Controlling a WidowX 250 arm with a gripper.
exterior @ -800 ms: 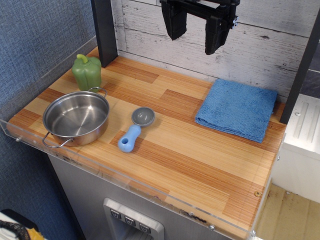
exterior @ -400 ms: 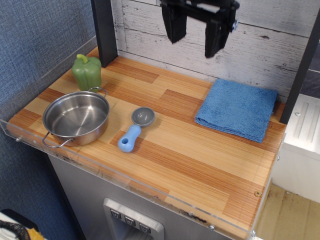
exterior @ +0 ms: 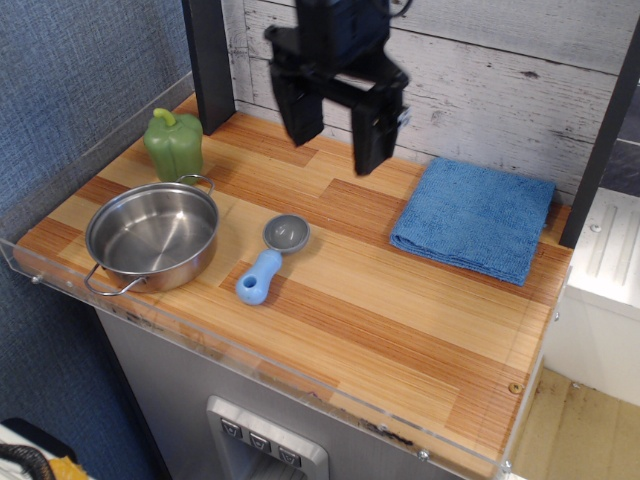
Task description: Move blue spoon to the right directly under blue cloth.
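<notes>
So right now the gripper point(exterior: 335, 150) is hanging in the air above the far-middle part of the wooden counter point(exterior: 400, 320), with its two black fingers point(exterior: 301, 110) spread wide apart and pointing down. It isn't gripping anything, there's just open space between the jaws.

The blue spoon point(exterior: 271, 259) is lying flat on the counter, a bit left of center and nearer to the camera than the gripper. Its grey bowl is pointing toward the far side and its chunky blue handle is angling back toward the near-left. Nothing is touching it.

The blue cloth point(exterior: 474, 217) is sitting folded at the far right of the counter, well apart from the spoon. The strip of counter on the near side of the cloth is just bare wood.

Over on the left, the steel pot point(exterior: 152, 236) is sitting just beside the spoon but not touching it, and it's looking empty inside. A green toy pepper point(exterior: 173, 144) is standing upright just behind the pot, close to the far-left corner next to the black post point(exterior: 210, 65).
</notes>
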